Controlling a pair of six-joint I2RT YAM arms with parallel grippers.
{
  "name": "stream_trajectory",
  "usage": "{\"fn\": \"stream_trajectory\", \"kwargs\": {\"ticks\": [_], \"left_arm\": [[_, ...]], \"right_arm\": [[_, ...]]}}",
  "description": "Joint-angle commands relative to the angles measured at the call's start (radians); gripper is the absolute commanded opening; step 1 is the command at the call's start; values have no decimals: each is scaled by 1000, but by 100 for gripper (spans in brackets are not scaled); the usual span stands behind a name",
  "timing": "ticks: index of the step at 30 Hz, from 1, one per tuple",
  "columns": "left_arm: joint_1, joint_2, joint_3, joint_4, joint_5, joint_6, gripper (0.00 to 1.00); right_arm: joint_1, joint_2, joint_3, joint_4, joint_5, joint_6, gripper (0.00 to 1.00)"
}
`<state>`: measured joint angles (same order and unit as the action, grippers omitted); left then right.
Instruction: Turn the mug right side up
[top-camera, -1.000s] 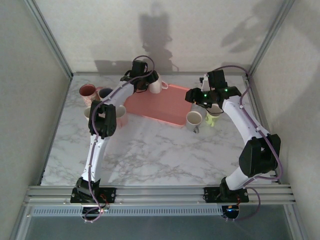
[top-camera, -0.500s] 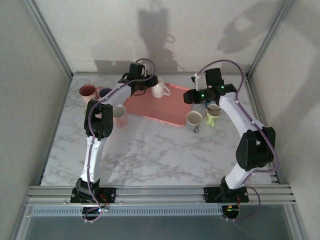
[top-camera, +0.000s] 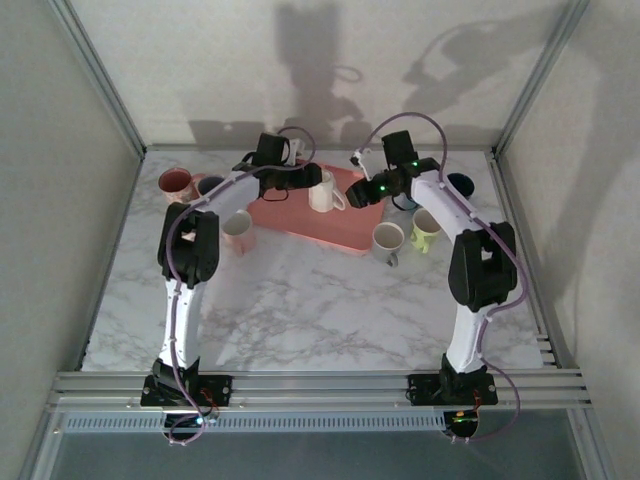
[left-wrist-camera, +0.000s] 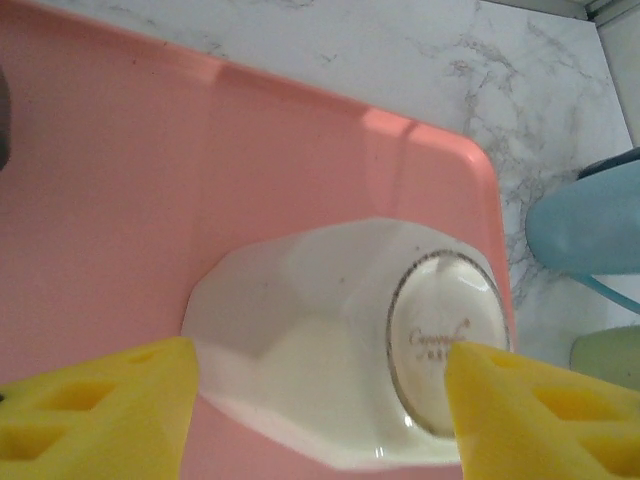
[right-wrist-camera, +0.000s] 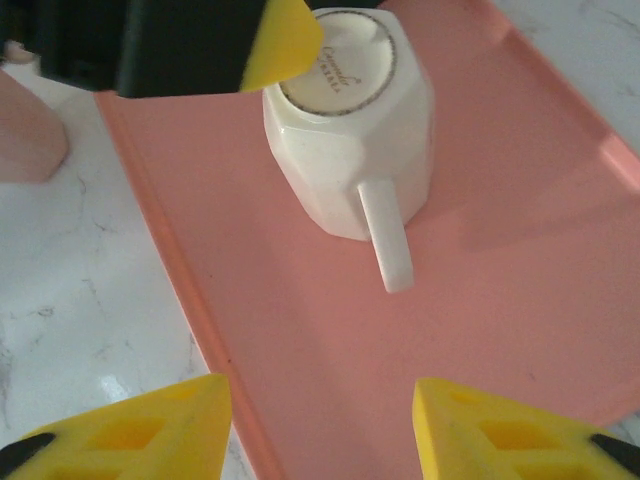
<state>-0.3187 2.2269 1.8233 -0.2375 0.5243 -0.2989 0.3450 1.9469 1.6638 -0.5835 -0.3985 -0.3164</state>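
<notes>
A: Since you have every view up, where does the white mug (top-camera: 322, 190) sit?

B: On the pink tray (top-camera: 295, 215) at the back of the desk (top-camera: 300, 300), toward the tray's right end. It is upside down: the ringed base (right-wrist-camera: 335, 60) with its printed mark faces up in the right wrist view. Whether the rim lies flat on the tray or is tipped, I cannot tell.

A: And the handle (right-wrist-camera: 385, 240)?

B: It sticks out low along the tray, on the side away from the left arm.

A: What are the left fingers (left-wrist-camera: 100, 400) doing?

B: They are opening around the white mug, with one yellow pad on each side of its body near the base. In the right wrist view one yellow tip lies against the edge of the base.

A: The right fingers (right-wrist-camera: 130, 430)?

B: Spread wide with nothing between them. They hover over the tray just beside the mug, on the handle side.

A: Anything else nearby?

B: Off the tray's right edge stand a teal mug (left-wrist-camera: 585, 220) and a pale green mug (left-wrist-camera: 605, 360). A cream mug (top-camera: 388, 237) stands upright just in front of the tray's right corner. A pink mug (top-camera: 175, 181) and a dark mug (top-camera: 210, 185) stand side by side at the far left of the desk, well apart from the white one.
</notes>
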Motion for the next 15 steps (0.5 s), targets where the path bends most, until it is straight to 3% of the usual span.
{"fn": "stream_trajectory", "kwargs": {"ticks": [1,9,15], "left_arm": [[32,-137,-36,-37,-5,5,68],[42,-394,-331,-16,-6,0,68],[42,-568,-616,91,119,66,67]], "right_arm": [[7,64,46,17,-72,-115,53],[6,182,108,85,-117,-251,54],[10,251,177,73,-93,-300,55]]}}
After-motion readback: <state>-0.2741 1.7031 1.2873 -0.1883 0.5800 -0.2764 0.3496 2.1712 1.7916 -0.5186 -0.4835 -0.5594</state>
